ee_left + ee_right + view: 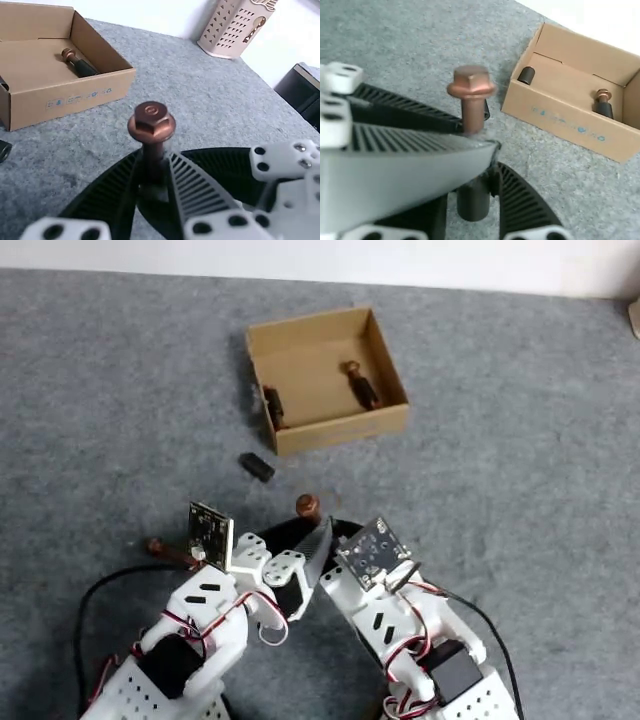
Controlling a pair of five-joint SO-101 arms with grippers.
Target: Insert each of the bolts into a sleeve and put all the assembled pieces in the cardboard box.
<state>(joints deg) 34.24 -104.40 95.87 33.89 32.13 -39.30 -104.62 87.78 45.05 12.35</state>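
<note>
**Bolt over sleeve, both hands clamped: here's where it can go sideways**

So my left hand (155, 164) is clenched on the shank of a copper-coloured bolt (151, 122), head up, just under the flange. My right hand (472, 196) comes in right against it and grips a dark sleeve (472, 205) directly below the bolt. The two look lined up. One of the fingers covers the spot where the shank meets the sleeve, though, so I can't tell how deep the bolt sits, or whether it's in at all.

The cardboard box (340, 430) is out ahead of both hands, well apart from them, with two assembled pieces (360, 386) (272, 407) already lying inside. Between my fingertips and the box is a loose sleeve (256, 466) on the grey tabletop (520, 440). What looks like a spare bolt (165, 550) lies beside my left hand, on the side away from the right one.

What worries me from here:

- If the bolt is tilted even a bit against the sleeve, pushing will jam it at the mouth, or twist the sleeve in my right hand's grip.
- My fingers are packed tight together. Any sideways correction could knock one hand into the other and shift both parts.
- If I let go with one hand before the bolt is properly seated, the pair could come apart on the way to the box.
- The loose sleeve sits roughly on the path to the box, so a low carry could nudge it away and make the next pickup harder.
</note>
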